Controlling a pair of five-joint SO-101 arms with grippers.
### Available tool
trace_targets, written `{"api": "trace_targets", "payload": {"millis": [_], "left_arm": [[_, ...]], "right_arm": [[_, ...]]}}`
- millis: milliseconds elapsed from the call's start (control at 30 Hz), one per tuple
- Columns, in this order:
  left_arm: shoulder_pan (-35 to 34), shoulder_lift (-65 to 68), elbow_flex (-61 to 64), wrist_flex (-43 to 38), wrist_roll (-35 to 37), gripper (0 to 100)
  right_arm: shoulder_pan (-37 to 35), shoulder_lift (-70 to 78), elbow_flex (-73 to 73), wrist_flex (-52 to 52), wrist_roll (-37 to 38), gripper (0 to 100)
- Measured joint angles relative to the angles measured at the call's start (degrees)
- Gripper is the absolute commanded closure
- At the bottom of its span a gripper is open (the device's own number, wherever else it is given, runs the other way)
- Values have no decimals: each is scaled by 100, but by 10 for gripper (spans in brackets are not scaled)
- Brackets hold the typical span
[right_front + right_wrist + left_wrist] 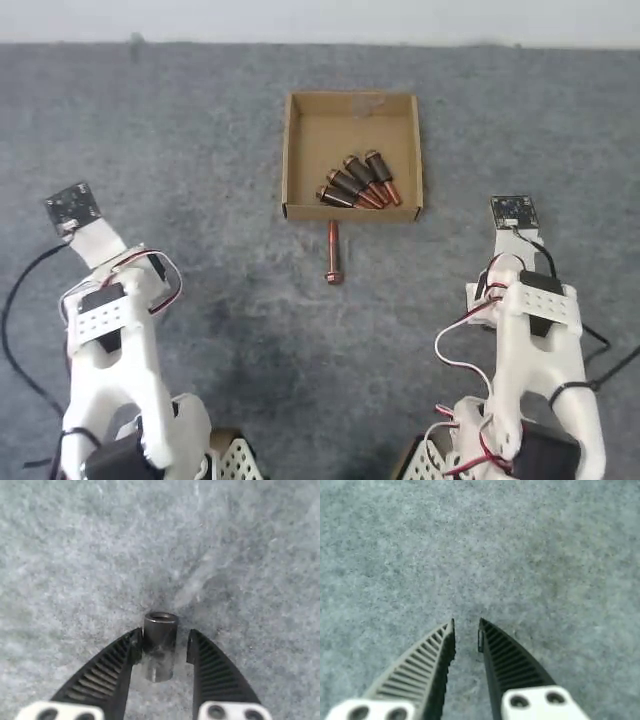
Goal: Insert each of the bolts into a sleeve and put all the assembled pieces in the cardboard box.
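A copper bolt (pixel 333 252) lies alone on the grey carpet just in front of the cardboard box (pixel 296 150). Inside the box lie several assembled pieces (pixel 358 182), dark sleeves with copper ends, fanned out near its front wall. A black sleeve (pixel 160 630) lies on its side between the fingers of my right gripper (pixel 162 636). That gripper is open; one finger touches the sleeve and the other stands a little off it. My left gripper (pixel 466 627) hangs over bare carpet, open by a narrow gap, with nothing in it.
The left arm (pixel 105 330) sits at the front left and the right arm (pixel 535 330) at the front right. Grey carpet (pixel 250 330) covers the whole table between them and around the box.
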Motion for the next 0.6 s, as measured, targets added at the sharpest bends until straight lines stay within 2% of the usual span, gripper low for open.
{"api": "trace_targets", "payload": {"millis": [300,600], "left_arm": [[0,0,0,0,0,923],[0,0,0,0,0,923]], "right_arm": [[-26,-1134,-448,1565,0,872],[-149,-1556,404,914,0,872]]}}
